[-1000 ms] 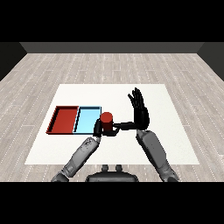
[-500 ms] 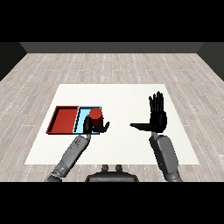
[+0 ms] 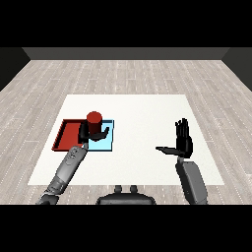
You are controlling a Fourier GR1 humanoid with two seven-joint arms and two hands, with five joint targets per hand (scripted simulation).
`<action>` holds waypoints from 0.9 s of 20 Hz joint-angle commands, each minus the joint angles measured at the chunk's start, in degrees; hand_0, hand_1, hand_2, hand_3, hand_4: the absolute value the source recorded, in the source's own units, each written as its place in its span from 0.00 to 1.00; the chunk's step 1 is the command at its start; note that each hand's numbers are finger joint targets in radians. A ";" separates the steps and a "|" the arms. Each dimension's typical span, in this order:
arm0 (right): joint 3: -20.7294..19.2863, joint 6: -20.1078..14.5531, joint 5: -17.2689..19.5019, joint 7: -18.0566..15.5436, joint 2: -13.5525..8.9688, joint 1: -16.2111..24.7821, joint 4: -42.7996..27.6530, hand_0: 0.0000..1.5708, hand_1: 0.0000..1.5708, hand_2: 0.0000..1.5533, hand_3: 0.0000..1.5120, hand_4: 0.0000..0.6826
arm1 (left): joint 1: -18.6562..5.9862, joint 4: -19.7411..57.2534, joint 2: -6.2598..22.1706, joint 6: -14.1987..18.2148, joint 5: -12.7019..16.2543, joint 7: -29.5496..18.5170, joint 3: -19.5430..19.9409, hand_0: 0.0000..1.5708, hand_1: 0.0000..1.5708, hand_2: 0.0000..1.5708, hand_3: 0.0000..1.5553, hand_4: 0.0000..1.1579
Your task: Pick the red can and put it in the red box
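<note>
The red can (image 3: 94, 119) stands upright in my left hand (image 3: 90, 133), whose fingers curl round its lower part. Hand and can hang over the boundary between the red tray (image 3: 67, 136) and the light blue tray (image 3: 107, 141), which lie side by side at the table's left. My right hand (image 3: 183, 141) is raised at the right with fingers straight up and thumb out to the left, holding nothing.
The white table (image 3: 142, 118) spreads between the trays and my right hand. Grey wooden floor surrounds it.
My left hand has carried the red can leftward, from beside the blue tray's right edge to over the trays' shared edge. My right hand has drawn away to the right.
</note>
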 commanded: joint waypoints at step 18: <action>-0.80 1.87 3.10 -4.69 1.68 0.46 6.83 0.00 0.00 0.00 0.00 0.00 | -13.27 56.38 9.22 -4.18 -4.65 -9.21 17.02 1.00 1.00 1.00 0.97 0.90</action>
